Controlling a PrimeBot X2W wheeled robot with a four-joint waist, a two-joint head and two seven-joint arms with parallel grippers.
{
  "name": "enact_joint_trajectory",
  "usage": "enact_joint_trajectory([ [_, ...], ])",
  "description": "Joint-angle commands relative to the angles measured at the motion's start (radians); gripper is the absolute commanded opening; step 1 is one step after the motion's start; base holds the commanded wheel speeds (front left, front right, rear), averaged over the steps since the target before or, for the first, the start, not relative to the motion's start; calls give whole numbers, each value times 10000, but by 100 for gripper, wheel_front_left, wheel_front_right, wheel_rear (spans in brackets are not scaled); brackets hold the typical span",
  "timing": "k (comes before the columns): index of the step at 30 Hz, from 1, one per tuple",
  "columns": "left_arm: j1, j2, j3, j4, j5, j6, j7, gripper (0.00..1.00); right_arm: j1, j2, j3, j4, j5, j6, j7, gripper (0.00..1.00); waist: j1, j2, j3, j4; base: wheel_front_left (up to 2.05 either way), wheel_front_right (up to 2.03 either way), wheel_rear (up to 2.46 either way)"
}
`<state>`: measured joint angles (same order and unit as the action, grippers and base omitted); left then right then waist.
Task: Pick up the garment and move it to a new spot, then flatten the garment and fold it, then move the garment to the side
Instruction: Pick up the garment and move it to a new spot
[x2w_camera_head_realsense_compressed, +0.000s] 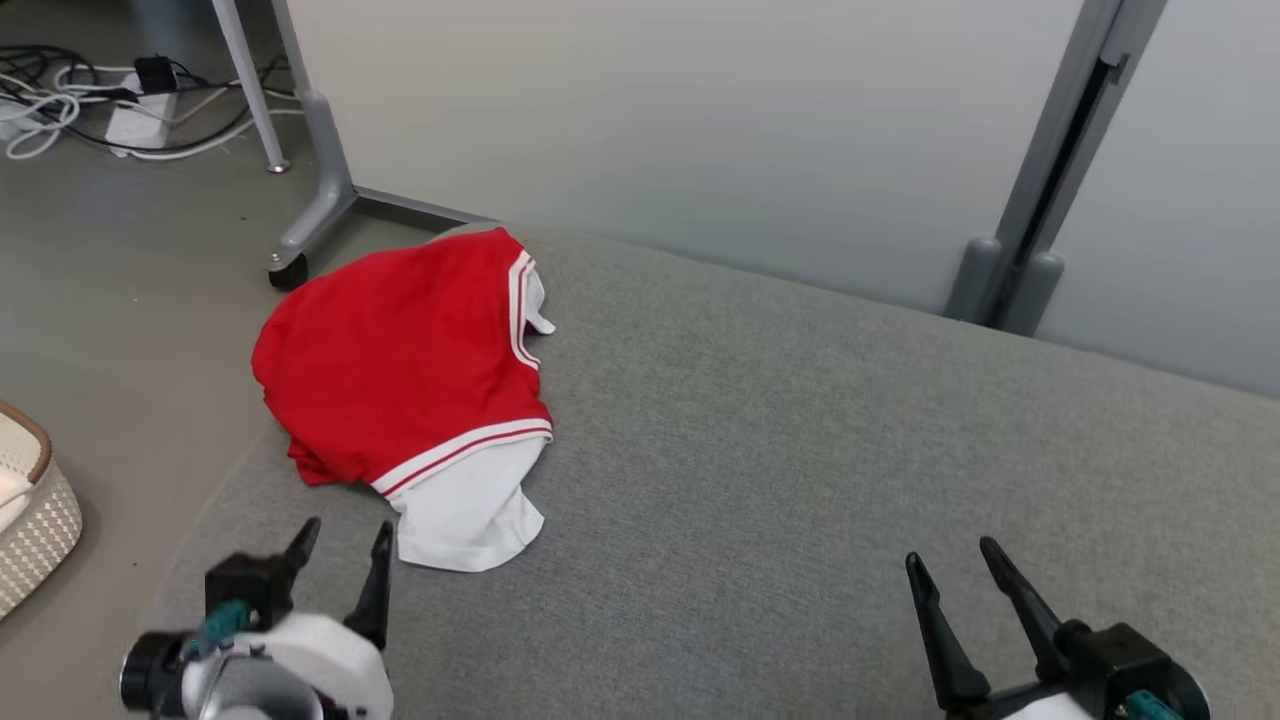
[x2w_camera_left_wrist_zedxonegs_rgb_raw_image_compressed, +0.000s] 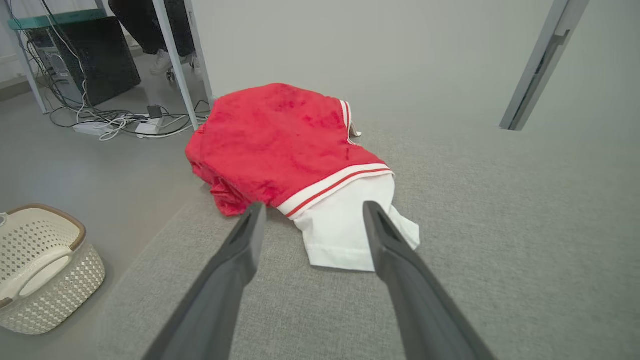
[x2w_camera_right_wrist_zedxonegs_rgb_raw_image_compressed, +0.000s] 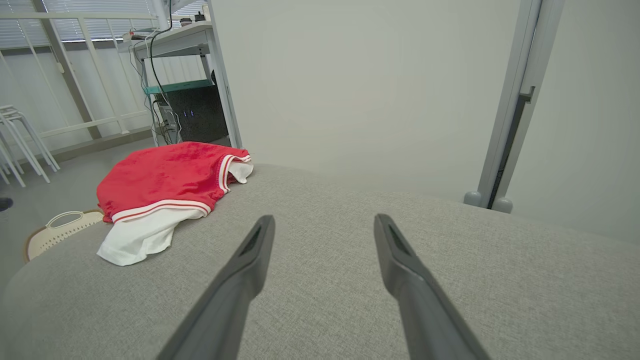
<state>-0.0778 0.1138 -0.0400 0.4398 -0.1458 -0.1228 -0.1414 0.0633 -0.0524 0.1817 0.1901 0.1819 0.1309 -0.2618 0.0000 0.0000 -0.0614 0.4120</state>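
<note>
The garment is red with white trim and a white part sticking out below. It lies bunched at the left edge of the grey padded surface, partly hanging over that edge. It also shows in the left wrist view as the garment and in the right wrist view as the garment. My left gripper is open, just short of the garment's white end, with nothing between its fingers. My right gripper is open over bare surface at the lower right, far from the garment.
A white woven basket stands on the floor at the left. A wheeled grey frame leg and cables with a power strip lie beyond the garment. A pale wall panel with a grey post backs the surface.
</note>
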Motion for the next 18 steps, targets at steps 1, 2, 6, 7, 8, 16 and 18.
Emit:
enact_joint_trajectory([
  [1, -491, 86, -39, 62, -140, -50, 185, 100, -224, -153, 3, -101, -65, -3, -49, 100, 0, 0, 721, -566, 0, 0, 0],
  [2, -839, 120, -93, 167, -291, -67, 424, 100, -346, -200, 17, -148, -78, -3, -49, 100, 0, 0, 999, -709, 0, 0, 0],
  [6, -2224, 299, -141, 764, -973, -79, 1519, 100, -863, -394, 137, -317, -122, -3, -49, 100, 0, 0, 2100, -1266, 0, 0, 0],
  [7, -2595, 398, -102, 933, -1154, -75, 1757, 100, -1014, -436, 186, -333, -112, -3, -49, 100, 0, 0, 2322, -1395, 0, 0, 0],
  [8, -2920, 501, -61, 1101, -1311, -78, 1954, 100, -1152, -455, 228, -339, -92, -3, -49, 100, 0, 0, 2533, -1535, 0, 0, 0],
  [16, -4321, 1392, -31, 2517, -2213, -77, 3109, 100, -1989, -390, 427, -318, 68, -3, -49, 100, 0, 0, 3591, -2593, 0, 0, 0],
  [18, -4432, 1547, -199, 2834, -2444, -78, 3350, 100, -2064, -359, 412, -317, 106, -3, -49, 100, 0, 0, 3701, -2777, 0, 0, 0],
])
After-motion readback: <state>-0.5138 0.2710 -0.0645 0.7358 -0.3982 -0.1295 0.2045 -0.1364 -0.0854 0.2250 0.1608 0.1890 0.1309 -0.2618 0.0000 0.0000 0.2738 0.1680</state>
